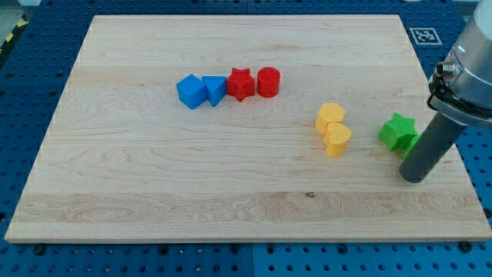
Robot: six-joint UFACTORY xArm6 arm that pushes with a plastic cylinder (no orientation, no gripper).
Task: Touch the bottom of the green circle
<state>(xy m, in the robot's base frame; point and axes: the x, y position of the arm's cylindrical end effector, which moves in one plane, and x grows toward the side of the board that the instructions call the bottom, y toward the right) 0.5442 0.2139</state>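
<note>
A green star (397, 129) lies near the board's right edge. A second green block (408, 145), whose shape I cannot make out, touches the star's lower right and is mostly hidden behind my rod. My tip (413, 178) rests on the board just below this hidden green block, at the view's lower right. The rod slants up to the right from the tip and covers the block's right side. I cannot tell whether the tip touches the block.
A blue cube (191, 91), a blue triangle (214, 89), a red star (241, 84) and a red circle (268, 81) form a row at upper centre. A yellow hexagon (330, 117) and a yellow heart (337, 139) sit left of the green star. The wooden board's (154, 185) right edge is close to the tip.
</note>
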